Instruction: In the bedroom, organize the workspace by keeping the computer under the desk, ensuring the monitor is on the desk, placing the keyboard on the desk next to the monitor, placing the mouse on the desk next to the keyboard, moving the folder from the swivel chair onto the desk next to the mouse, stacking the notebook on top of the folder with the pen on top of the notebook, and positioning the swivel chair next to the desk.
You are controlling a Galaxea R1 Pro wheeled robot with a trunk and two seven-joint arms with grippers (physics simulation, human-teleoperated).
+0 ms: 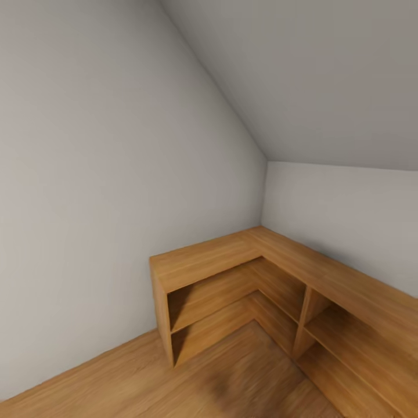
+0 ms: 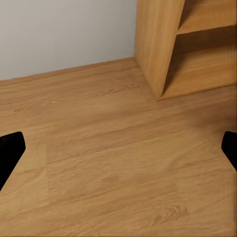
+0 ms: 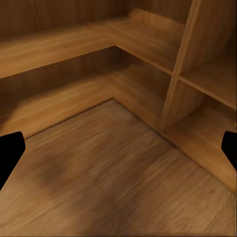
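Observation:
I face a corner of the bedroom, with a sloped pale grey wall (image 1: 116, 145) above a light wood floor (image 1: 244, 377). The desk, the swivel chair and the other task things are out of view. My left gripper (image 2: 118, 153) hangs open over bare floor (image 2: 113, 163), its black fingertips (image 2: 9, 153) at both edges of the left wrist view. My right gripper (image 3: 118, 153) is open too, low over the floor, with nothing between its fingertips (image 3: 9, 150).
A low L-shaped wooden shelf unit (image 1: 209, 261) fills the corner, with open compartments (image 1: 203, 307) and a run along the right wall (image 1: 348, 302). Its end panel (image 2: 153, 44) stands close ahead of the left gripper. Its shelves (image 3: 74, 49) are ahead of the right gripper.

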